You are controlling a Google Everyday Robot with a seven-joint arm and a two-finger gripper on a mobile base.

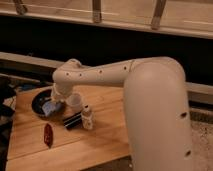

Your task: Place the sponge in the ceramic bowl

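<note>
While poised with gripper [56,100] well above bowl's [37,102] right rim, sponge [51,108] right beneath, hold impossible to tell, pays to shift toward bowl's middle, clear of cup [75,103], and release low.

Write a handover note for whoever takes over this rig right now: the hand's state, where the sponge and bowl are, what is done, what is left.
The hand is at the left end of the wooden table, over the right rim of the ceramic bowl, shut on the sponge.
The sponge is held over the bowl's right edge and not yet released.
The translucent cup stands just right of the hand.
Done: sponge grasped and at the bowl.
Left: probably centre it over the bowl, lower, open the hand, and withdraw clear of the cup.
</note>
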